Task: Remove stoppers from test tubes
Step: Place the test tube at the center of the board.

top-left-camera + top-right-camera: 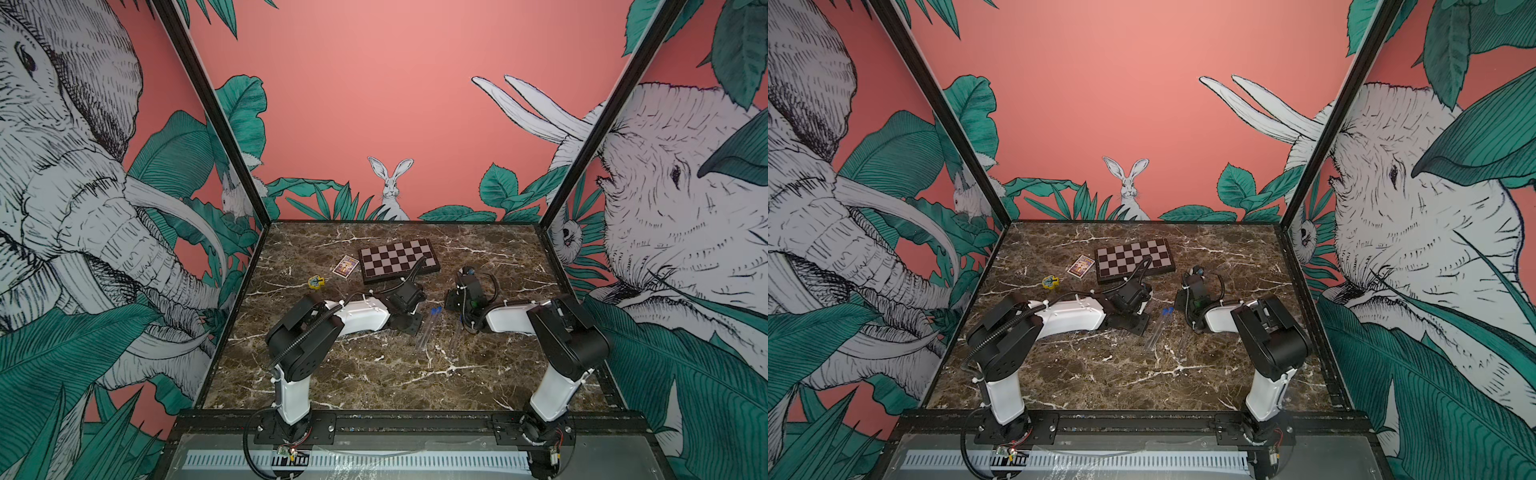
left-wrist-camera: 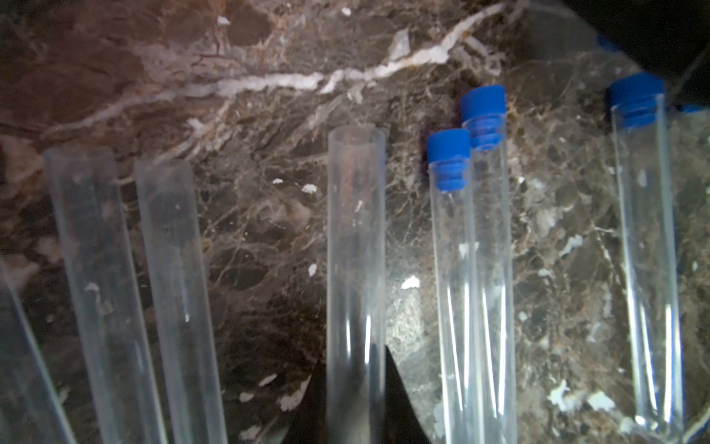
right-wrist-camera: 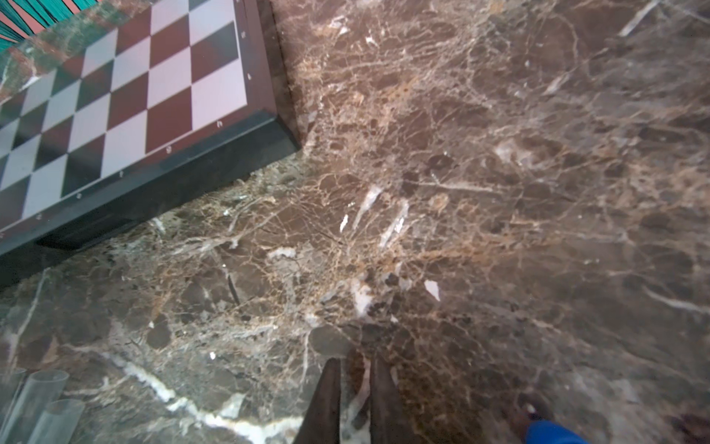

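Note:
Several clear test tubes (image 2: 468, 288) lie side by side on the marble table. Three of them carry bright blue stoppers (image 2: 448, 148), and the others show open mouths. My left gripper (image 2: 353, 361) is shut on an open test tube (image 2: 355, 230), with a dark finger on each side of it. In both top views the stoppered tubes (image 1: 428, 328) lie between the arms, and their stoppers (image 1: 1168, 311) point to the back. My right gripper (image 3: 355, 361) hovers over bare marble, shut to a thin slit with nothing in it. One loose blue stopper (image 3: 553, 432) lies beside it.
A folded chessboard (image 1: 397, 259) lies at the back, its corner (image 3: 115, 96) close to my right gripper. A small card (image 1: 345, 266) and a yellow-and-blue toy (image 1: 316, 281) lie back left. Two open tube mouths (image 3: 42, 388) show in the right wrist view. Printed walls close three sides.

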`<state>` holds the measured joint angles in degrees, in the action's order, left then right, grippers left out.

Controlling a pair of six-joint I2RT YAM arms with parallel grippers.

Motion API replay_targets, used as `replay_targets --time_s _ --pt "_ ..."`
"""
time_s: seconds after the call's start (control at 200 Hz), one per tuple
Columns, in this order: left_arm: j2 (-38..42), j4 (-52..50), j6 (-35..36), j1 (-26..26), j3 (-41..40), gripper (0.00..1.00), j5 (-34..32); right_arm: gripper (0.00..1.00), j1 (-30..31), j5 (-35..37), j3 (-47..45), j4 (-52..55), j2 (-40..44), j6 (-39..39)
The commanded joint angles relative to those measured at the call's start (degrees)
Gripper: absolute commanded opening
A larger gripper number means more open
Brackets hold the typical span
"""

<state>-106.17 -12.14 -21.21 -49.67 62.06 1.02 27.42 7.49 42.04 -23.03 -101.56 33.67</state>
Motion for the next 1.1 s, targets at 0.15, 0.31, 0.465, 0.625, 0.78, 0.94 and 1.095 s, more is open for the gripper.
replay_targets --time_s 0.15,0.31,0.465,0.625,0.78,0.94,1.095 --pt "0.84 -1.13 -0.49 0.53 0.78 0.0 0.4 0.07 1.17 4.72 0.59 -2.55 -1.74 -2.07" --pt "0.79 -1.22 -0.49 0.54 0.69 0.0 0.64 0.16 1.38 4.65 0.49 -2.45 -2.53 -2.0" --pt "0.87 -1.3 -0.39 0.63 0.6 0.0 0.64 0.23 1.45 4.29 1.1 -1.86 -2.59 -1.92" --pt "0.96 -1.24 -0.43 0.6 0.52 0.0 0.6 0.27 1.43 3.95 1.53 -1.43 -2.15 -1.73" --pt "0.25 -1.14 -0.86 0.64 0.34 0.0 0.73 0.32 1.41 3.4 1.73 -1.54 0.72 -1.78" --pt "-1.03 -1.76 -1.59 0.65 0.25 0.0 -0.21 0.35 1.44 2.93 4.09 3.41 8.51 -2.69" --pt "-2.42 -1.67 -2.16 0.71 0.46 0.07 -1.19 0.36 1.49 3.81 3.89 7.3 18.53 -3.0"
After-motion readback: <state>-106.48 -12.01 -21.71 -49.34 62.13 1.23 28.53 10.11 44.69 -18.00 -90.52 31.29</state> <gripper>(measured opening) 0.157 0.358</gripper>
